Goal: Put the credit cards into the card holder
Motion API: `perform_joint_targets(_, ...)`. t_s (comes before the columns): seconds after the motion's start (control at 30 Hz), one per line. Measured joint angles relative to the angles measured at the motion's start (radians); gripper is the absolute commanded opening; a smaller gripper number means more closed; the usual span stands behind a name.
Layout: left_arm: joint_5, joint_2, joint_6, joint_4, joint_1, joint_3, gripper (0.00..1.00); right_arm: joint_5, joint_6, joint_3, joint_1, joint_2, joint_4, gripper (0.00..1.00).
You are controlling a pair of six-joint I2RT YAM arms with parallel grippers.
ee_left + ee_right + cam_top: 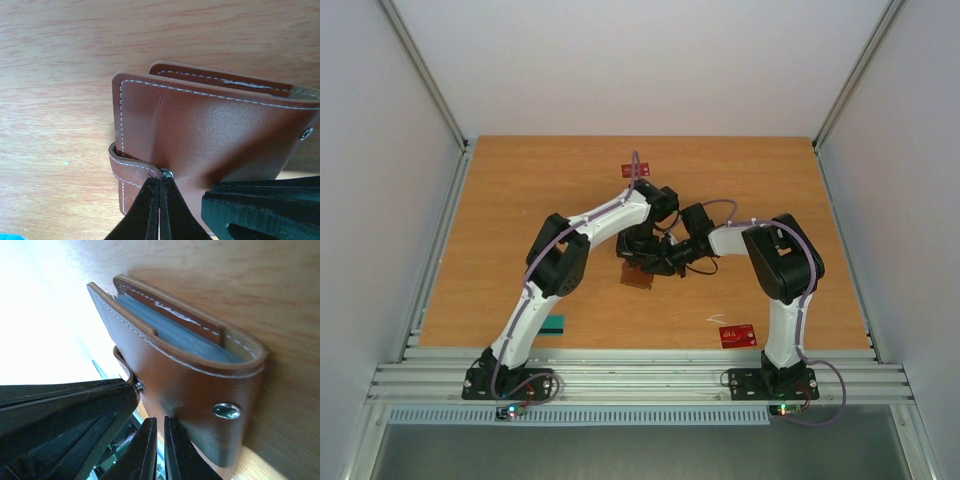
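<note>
Brown card holder (638, 272) at the middle of the table (520, 200), mouth slightly agape, grey-blue lining showing; a red card (641, 170) lies beyond it, a second red card (737, 335) near-right of it, a teal card (553, 323) near-left — all well apart from it. The left gripper (160, 182) is fully closed, tips against the holder's cover by the snap tab (132, 167); the right gripper (160, 422) is all but closed at the cover's lower edge, grip on leather not discernible. Likely light, soft, floppy leather — best held by the stitched cover edge; cards stiff, slick, thin.

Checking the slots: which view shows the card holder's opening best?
Right wrist: it looks into the card holder, grey-blue lining visible. Left wrist shows mainly outer leather; top external only a brown corner, rest hidden.
</note>
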State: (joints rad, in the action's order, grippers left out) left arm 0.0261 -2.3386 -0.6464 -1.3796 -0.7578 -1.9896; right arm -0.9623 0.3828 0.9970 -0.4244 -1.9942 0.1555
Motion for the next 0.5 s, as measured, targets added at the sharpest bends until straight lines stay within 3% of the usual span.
perform_joint_targets(0.33, 0.023, -0.092, 0.015, -0.107, 0.005, -0.124, 0.00, -0.028, 0.036, -0.083, 0.048, 0.034, -0.119, 0.18)
perform_joint_targets(0.5, 0.025, -0.124, 0.023, -0.148, 0.006, -0.172, 0.00, -0.002, -0.019, -0.132, 0.131, 0.104, -0.032, 0.21)
